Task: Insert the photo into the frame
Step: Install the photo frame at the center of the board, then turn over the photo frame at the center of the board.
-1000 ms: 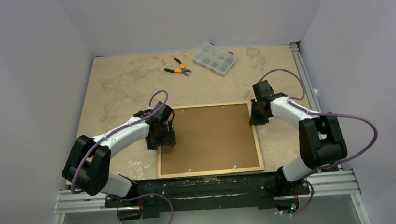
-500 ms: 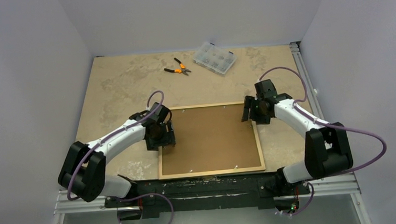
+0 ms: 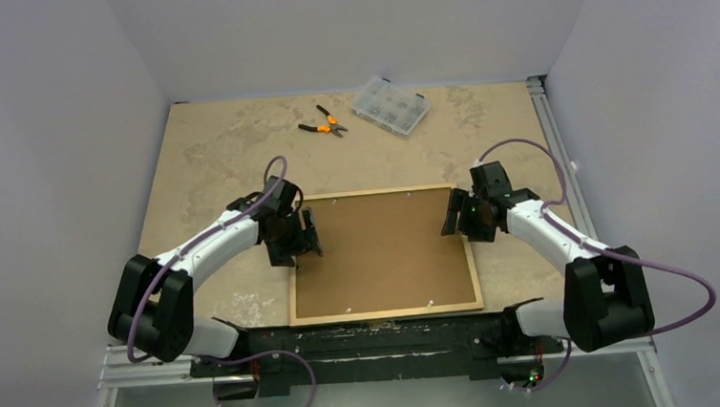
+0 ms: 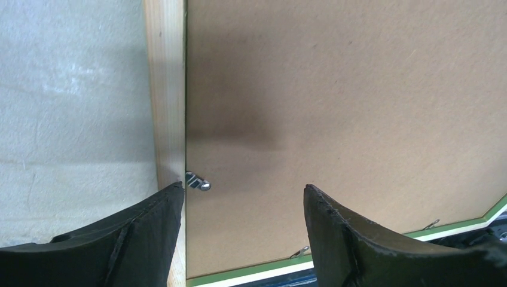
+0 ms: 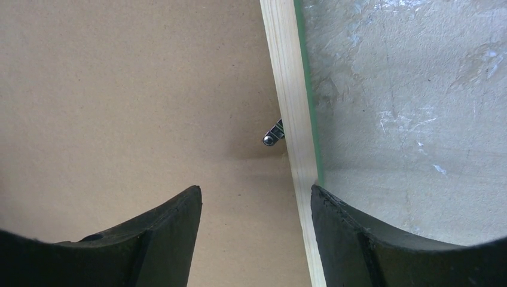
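Both my hands spread wide at the frame's side rails.

From above: the frame (image 3: pixel 388 313) lies wood-back up near the table's (image 3: pixel 209 157) near edge, the brown backing sheet (image 3: pixel 383 250) inside it; my left gripper (image 3: pixel 303 238) is at its left rail and my right gripper (image 3: pixel 455 214) at its right rail. Left wrist: my fingers gape apart, the left-rail tab (image 4: pixel 197 181) just ahead of them. Right wrist: fingers equally parted, the right-rail tab (image 5: pixel 273 134) ahead on the rail's inner edge.
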Controlling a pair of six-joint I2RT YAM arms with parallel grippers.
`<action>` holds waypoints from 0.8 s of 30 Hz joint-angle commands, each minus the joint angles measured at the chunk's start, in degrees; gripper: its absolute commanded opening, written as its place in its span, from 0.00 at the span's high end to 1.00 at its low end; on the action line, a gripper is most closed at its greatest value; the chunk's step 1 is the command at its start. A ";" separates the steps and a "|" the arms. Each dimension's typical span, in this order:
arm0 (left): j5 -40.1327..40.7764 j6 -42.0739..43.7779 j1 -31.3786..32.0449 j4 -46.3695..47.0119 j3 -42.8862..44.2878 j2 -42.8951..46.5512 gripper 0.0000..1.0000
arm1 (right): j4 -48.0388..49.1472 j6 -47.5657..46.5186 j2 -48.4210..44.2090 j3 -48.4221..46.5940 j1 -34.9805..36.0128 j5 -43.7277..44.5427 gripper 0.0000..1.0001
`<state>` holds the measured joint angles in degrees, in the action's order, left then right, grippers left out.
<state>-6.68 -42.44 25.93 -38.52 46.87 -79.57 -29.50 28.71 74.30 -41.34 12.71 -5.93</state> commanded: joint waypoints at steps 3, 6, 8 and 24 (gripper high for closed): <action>-0.40 4.06 -2.86 2.13 6.05 -6.10 0.29 | 3.50 3.78 4.04 0.36 1.59 -7.60 0.36; -1.33 6.08 -4.91 1.99 9.63 -9.03 0.29 | 4.45 4.74 5.89 -1.19 3.11 -8.65 0.36; -1.79 7.58 -6.37 1.03 12.53 -11.03 0.29 | 4.66 5.11 6.77 -2.19 3.97 -8.57 0.37; -1.44 10.59 -6.37 -3.55 4.42 11.55 0.29 | -10.18 6.24 -7.12 -0.14 3.69 10.45 0.33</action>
<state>-4.80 -31.79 18.52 -41.89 56.55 -74.81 -33.95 33.12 66.17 -43.33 16.80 -2.57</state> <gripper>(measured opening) 0.711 0.688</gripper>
